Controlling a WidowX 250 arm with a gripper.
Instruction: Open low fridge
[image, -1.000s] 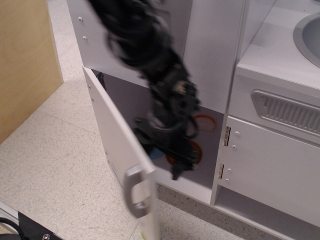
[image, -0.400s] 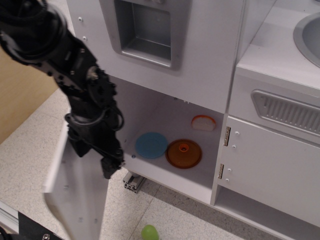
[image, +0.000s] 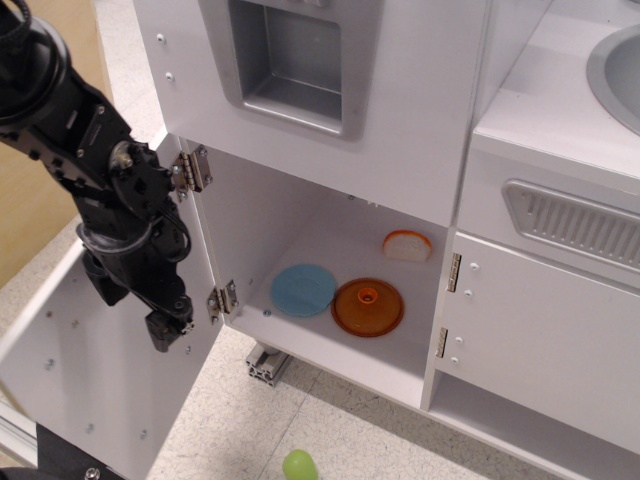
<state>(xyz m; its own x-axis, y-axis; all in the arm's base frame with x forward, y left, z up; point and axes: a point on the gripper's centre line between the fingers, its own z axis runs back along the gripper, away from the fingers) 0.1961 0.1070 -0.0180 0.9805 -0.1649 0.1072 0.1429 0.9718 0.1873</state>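
Note:
The low fridge (image: 330, 235) stands open, its white compartment showing. Its door (image: 90, 390) is swung far out to the left, so I see only the plain inner face with screw heads. The silver handle is hidden on the door's other side. Two metal hinges (image: 221, 299) hold the door to the cabinet's left edge. My black gripper (image: 166, 333) points down in front of the door's inner face, just left of the lower hinge. Its fingers show apart, so the jaws are open, and nothing shows in them.
Inside the fridge lie a blue plate (image: 303, 290), an orange plate (image: 368, 306) and a toy bread slice (image: 407, 245). Above is the dispenser door (image: 295, 60). A handle-less cabinet door (image: 550, 340) is on the right. A green ball (image: 298, 465) and an aluminium bar (image: 264, 364) lie on the floor.
The low door has swung from half open to wide open on the left. My arm moved left with it, out of the compartment, uncovering the plates inside.

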